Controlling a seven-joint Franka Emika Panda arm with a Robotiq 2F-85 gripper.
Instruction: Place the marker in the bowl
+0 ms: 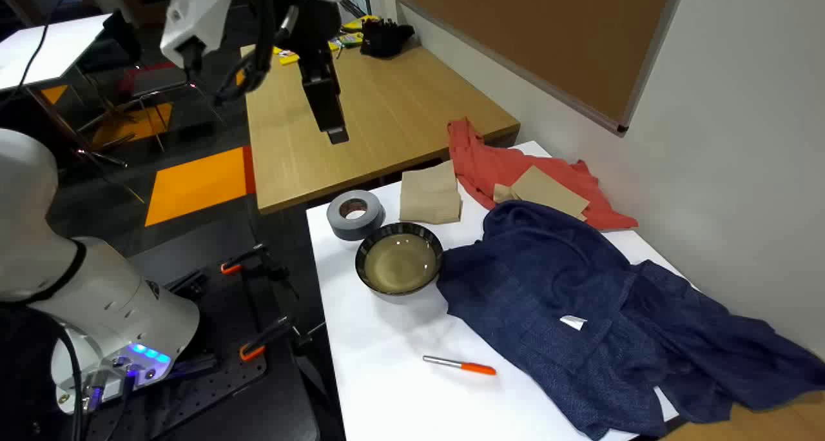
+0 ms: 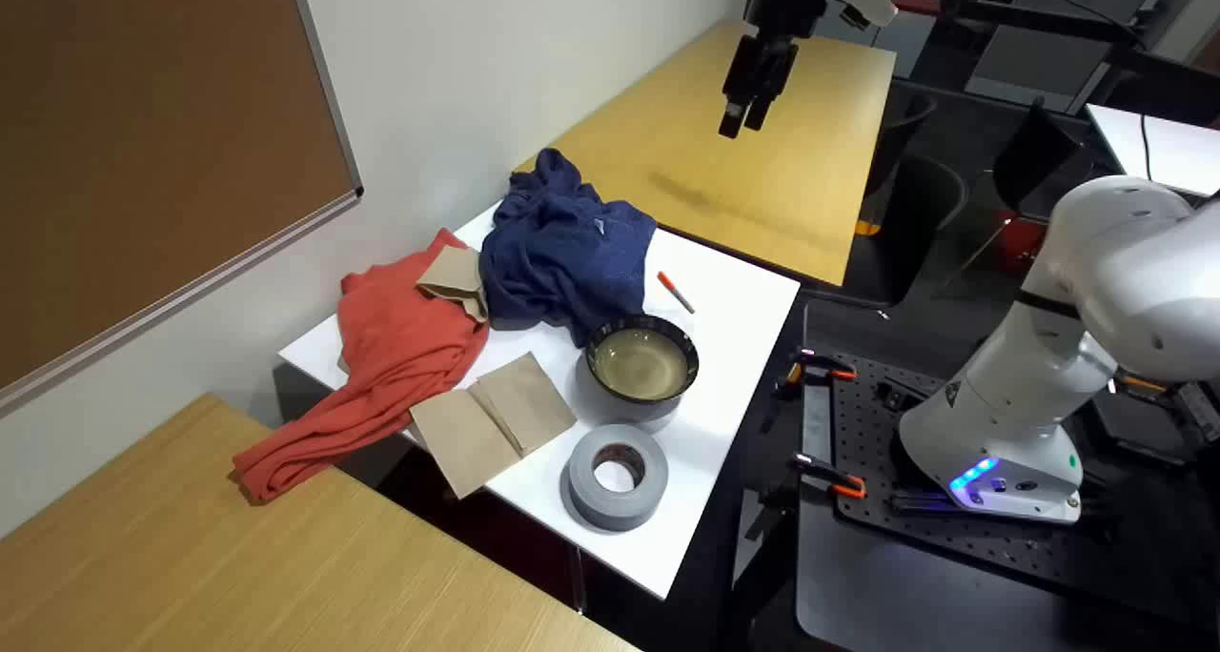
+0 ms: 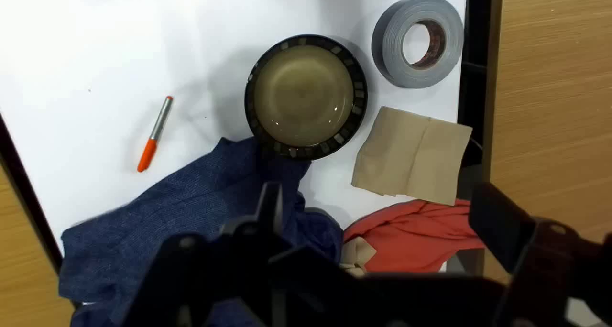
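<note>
The marker has a silver barrel and an orange-red cap. It lies on the white table in both exterior views [image 1: 459,365] [image 2: 676,293] and at the left of the wrist view [image 3: 155,133]. The bowl [image 1: 399,264] is round, with a dark patterned rim and a tan-olive inside, and nothing shows in it. It stands upright in the exterior view [image 2: 643,364] and at the wrist view's upper middle [image 3: 303,95]. My gripper [image 3: 382,214] is open with nothing between its fingers. It hangs high above the tables, apart from both things, in both exterior views [image 1: 335,135] [image 2: 744,121].
A dark blue cloth [image 1: 548,286] lies against the bowl and near the marker's cap. A grey tape roll [image 3: 449,21] and brown paper [image 3: 411,150] lie beside the bowl. A red cloth [image 2: 410,337] lies by the wall. Wooden tables [image 2: 724,175] adjoin the white table [image 1: 380,376].
</note>
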